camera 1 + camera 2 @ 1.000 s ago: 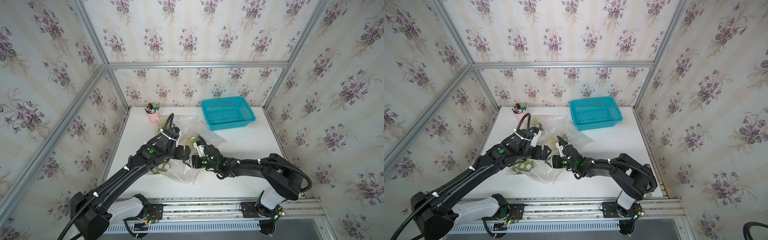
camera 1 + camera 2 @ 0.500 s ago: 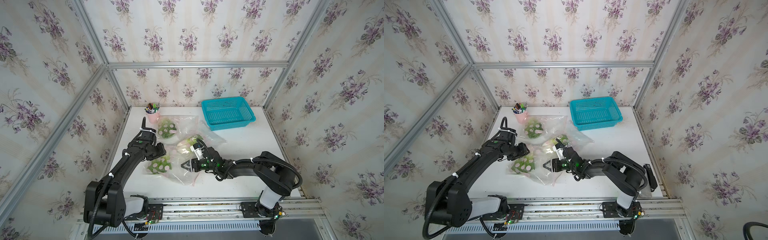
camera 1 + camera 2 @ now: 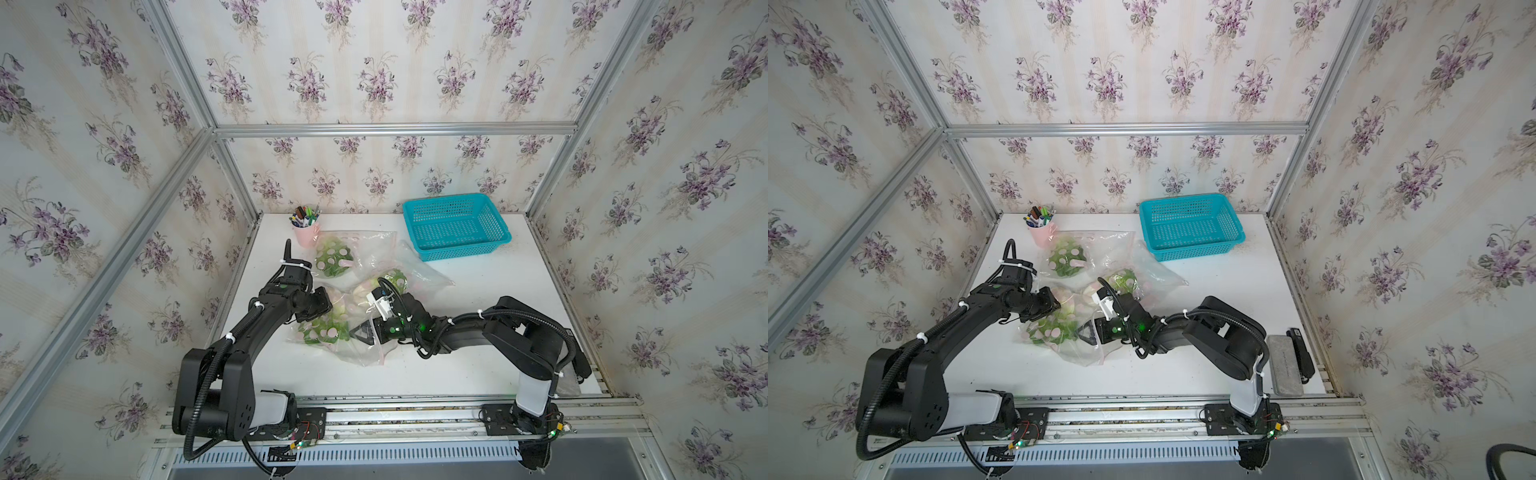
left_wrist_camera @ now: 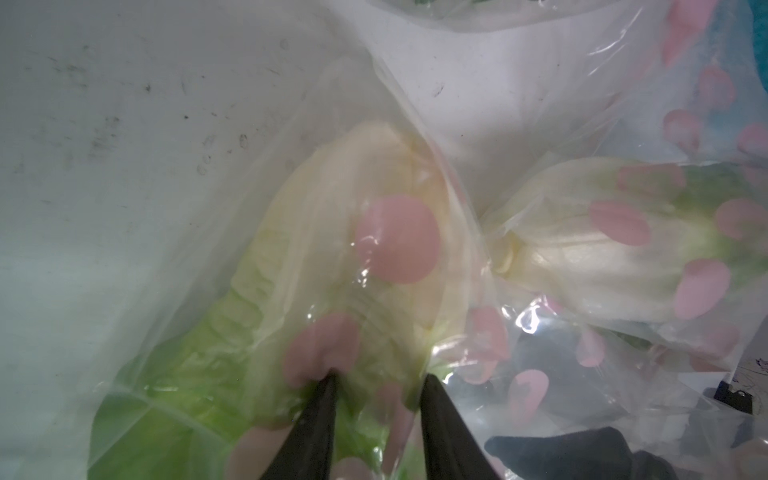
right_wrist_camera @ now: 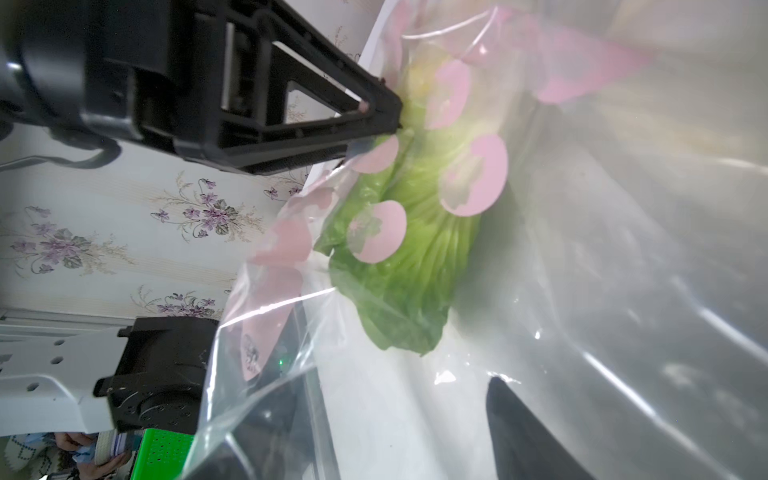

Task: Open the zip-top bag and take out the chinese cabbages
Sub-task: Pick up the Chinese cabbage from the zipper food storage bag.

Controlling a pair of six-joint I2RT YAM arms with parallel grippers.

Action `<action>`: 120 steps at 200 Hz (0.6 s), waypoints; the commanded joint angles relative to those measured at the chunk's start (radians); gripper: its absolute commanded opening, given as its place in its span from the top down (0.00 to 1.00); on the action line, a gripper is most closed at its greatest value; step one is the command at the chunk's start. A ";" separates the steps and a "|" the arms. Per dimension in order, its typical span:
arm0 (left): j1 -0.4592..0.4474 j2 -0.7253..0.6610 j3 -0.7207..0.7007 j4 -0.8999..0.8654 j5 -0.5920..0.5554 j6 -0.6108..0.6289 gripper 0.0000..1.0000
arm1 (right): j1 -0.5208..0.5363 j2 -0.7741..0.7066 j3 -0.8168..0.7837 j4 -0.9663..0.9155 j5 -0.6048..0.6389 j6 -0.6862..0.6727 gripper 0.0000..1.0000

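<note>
Three clear zip-top bags with pink dots lie on the white table, each with a chinese cabbage inside. The near zip-top bag (image 3: 357, 347) (image 3: 1084, 353) holds a cabbage (image 3: 322, 330) (image 5: 415, 257) (image 4: 332, 249). My left gripper (image 3: 330, 307) (image 4: 378, 386) is closing on this bag's film and the cabbage's green leaves under it. My right gripper (image 3: 359, 332) (image 5: 386, 436) is open at the bag's other end, with film draped over one finger. A second cabbage (image 3: 395, 280) (image 4: 602, 249) and a third (image 3: 332, 259) lie in the bags behind.
A teal mesh basket (image 3: 455, 226) stands at the back right. A pink cup of pens (image 3: 306, 235) stands at the back left, beside the far bag. A grey block (image 3: 1283, 365) and a black device (image 3: 1300, 349) lie at the table's right front edge.
My left arm drew back to the left, then came in on the near bag, and its jaws narrowed onto it. My right gripper slid toward the near bag and opened wider.
</note>
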 commanded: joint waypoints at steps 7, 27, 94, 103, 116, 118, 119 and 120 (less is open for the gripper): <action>0.013 0.001 -0.016 0.009 0.035 -0.014 0.65 | 0.015 0.038 0.032 0.027 0.007 0.015 0.29; 0.035 0.010 -0.035 0.033 0.073 -0.022 0.67 | 0.025 0.062 0.055 0.007 0.018 0.013 0.19; 0.068 0.060 -0.065 0.088 0.149 -0.056 0.73 | 0.037 0.145 0.138 0.001 0.017 0.033 0.19; 0.067 0.060 -0.068 0.093 0.154 -0.061 0.73 | 0.037 0.160 0.157 -0.001 0.011 0.035 0.20; 0.069 0.058 -0.073 0.098 0.160 -0.062 0.73 | 0.037 0.183 0.183 -0.003 0.006 0.037 0.22; 0.070 0.057 -0.073 0.098 0.160 -0.062 0.73 | 0.037 0.186 0.187 -0.003 0.005 0.038 0.22; 0.070 0.057 -0.074 0.098 0.161 -0.063 0.73 | 0.038 0.188 0.188 -0.004 0.006 0.038 0.22; 0.070 0.057 -0.074 0.098 0.161 -0.062 0.73 | 0.038 0.189 0.190 -0.004 0.006 0.038 0.22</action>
